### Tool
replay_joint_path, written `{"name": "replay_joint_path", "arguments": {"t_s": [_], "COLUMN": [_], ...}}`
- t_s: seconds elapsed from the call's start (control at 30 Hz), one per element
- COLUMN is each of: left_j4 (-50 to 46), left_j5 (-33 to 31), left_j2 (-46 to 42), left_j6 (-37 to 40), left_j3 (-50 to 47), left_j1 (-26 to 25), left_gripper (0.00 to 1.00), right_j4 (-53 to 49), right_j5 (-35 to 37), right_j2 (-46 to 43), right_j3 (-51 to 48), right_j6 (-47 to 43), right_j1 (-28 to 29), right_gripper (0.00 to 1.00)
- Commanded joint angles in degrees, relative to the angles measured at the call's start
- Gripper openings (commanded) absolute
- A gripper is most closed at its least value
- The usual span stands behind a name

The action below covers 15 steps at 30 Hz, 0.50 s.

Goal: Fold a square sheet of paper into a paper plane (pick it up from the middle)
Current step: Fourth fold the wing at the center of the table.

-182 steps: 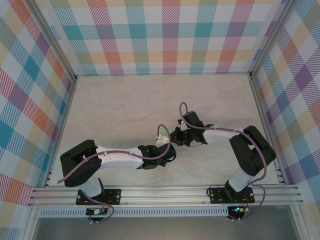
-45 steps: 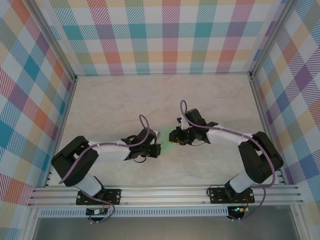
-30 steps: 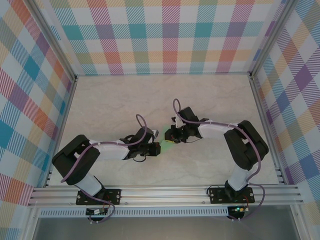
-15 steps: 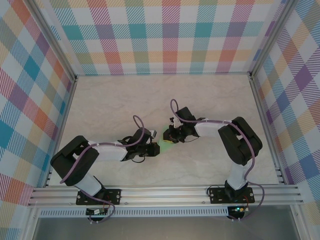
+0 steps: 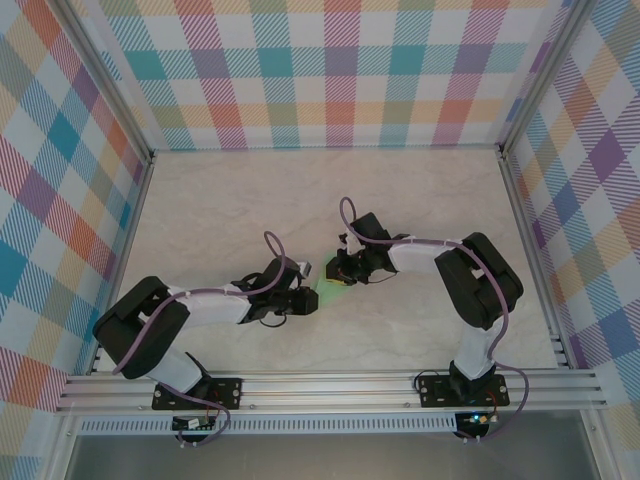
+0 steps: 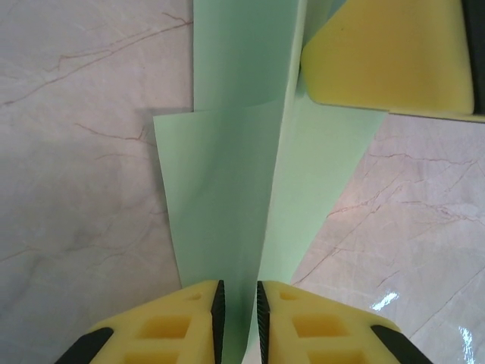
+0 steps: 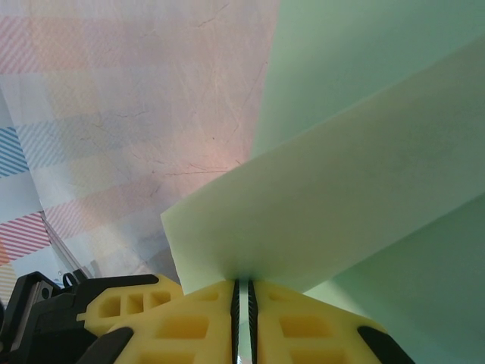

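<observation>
White-and-black arms [image 5: 212,299] — purple cables [image 5: 266,245], yellow jaws

No legible text, label, brand, number or sign in any of the views

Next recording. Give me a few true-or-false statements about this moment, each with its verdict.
1. The right gripper is clamped on a fold of the paper plane. True.
2. The paper plane is pink. False: it is pale mint green.
3. The left gripper straddles the plane's centre crease. True.
4. The two grippers sit at opposite ends of the table. False: they meet near the middle of the table, both at the plane.
</observation>
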Motion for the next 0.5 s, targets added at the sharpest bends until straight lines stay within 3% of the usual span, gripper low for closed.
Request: {"name": "replay_joint_path", "arguments": {"t_s": [0.0,0.47], "left_j4": [-2.96,-1.53], "left_j5": [-0.92,1.07], "left_j2": [-1.7,0.09], "left_j6": [2.24,2.57], "left_j3": [-1.45,-1.37], "left_j1": [1.12,1.35], "left_gripper": [0.21,0.0], "right_j4": [-1.07,-1.03], "right_j5": [0.25,0.32], "right_j2": [0.94,-0.63], "right_j3": [1.82,1.09], "right_j6": [0.1,0.38], "right_j1": [0.28,0.28], "right_gripper": [0.14,0.15]}}
